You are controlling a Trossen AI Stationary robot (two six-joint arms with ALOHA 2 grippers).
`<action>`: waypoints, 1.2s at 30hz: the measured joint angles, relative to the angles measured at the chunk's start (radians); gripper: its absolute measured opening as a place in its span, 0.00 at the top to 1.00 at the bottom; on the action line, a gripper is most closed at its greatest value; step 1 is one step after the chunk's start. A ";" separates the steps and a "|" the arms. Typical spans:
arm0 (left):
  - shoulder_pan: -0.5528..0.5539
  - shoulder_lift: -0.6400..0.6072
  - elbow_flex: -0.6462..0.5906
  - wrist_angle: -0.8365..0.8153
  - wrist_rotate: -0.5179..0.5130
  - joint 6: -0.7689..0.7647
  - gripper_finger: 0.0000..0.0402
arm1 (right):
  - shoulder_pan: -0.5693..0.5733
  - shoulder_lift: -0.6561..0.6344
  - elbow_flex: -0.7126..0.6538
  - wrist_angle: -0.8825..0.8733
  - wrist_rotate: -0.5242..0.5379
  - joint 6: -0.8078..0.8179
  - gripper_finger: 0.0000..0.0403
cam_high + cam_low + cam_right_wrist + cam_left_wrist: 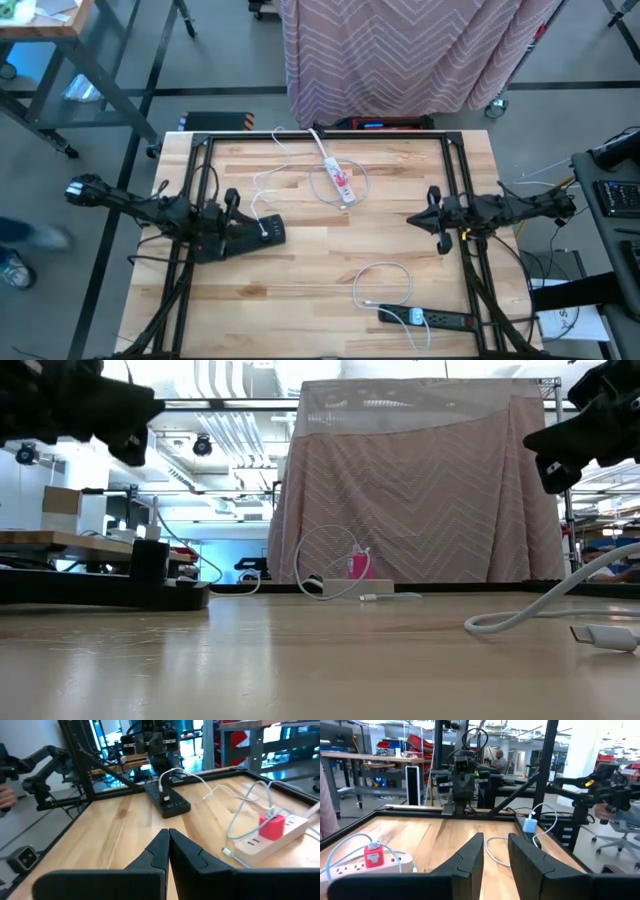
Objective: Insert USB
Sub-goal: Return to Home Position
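Note:
A white power strip [335,180] with a red charger [272,826] lies mid-table, towards the far edge, with white cable looped around it. One black power strip [255,235] lies beside my left gripper [235,205], a white cable plugged into it [165,795]. A second black strip [430,318] sits at the near right with a blue charger [530,825] and a white cable loop [385,280]. That cable's free plug [600,637] lies on the table. My left gripper [495,855] is nearly shut. My right gripper [168,837] hovers at the right side [415,220], shut and empty.
A black frame [320,135] borders the wooden table top. A pink chevron cloth [420,50] hangs beyond the far edge. Bare wood lies between the two grippers in the table's middle [330,250]. A person's shoe [15,268] shows on the floor at the left.

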 joint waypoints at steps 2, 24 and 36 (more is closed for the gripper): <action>0.001 -0.007 -0.005 0.001 0.000 -0.001 0.81 | -0.017 0.000 -0.004 0.002 -0.023 -0.003 1.00; 0.001 -0.080 -0.087 -0.019 0.002 -0.068 0.81 | -0.206 -0.002 -0.033 0.086 -0.136 0.001 1.00; 0.002 -0.073 -0.088 -0.036 0.002 -0.070 0.81 | -0.206 0.004 -0.077 0.211 -0.201 -0.149 1.00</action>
